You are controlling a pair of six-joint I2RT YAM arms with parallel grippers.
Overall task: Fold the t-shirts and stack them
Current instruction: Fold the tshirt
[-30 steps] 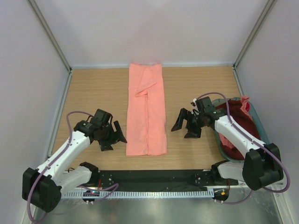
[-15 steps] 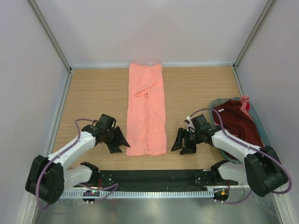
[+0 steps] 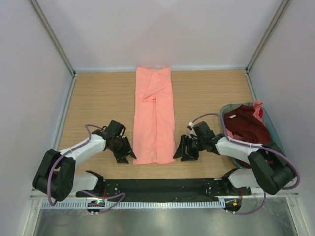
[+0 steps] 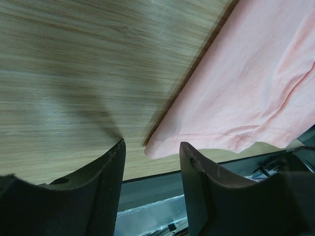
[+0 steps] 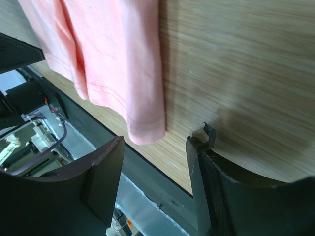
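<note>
A salmon-pink t-shirt, folded into a long narrow strip, lies flat down the middle of the wooden table. My left gripper is low at its near left corner and open. In the left wrist view that hem corner sits right at the gap between the fingertips of the left gripper, unclamped. My right gripper is open at the near right corner. The right wrist view shows the shirt's corner just ahead of the right gripper. A dark maroon t-shirt and another pink t-shirt lie in the basket.
The grey-teal basket stands at the table's right edge, beside my right arm. A black base rail runs along the near edge, just behind both grippers. Pale walls enclose the table on the left, right and back.
Both arms have dropped and swung inward to the shirt's near corners. The jaws of both grippers have narrowed. The shirt has not moved.
</note>
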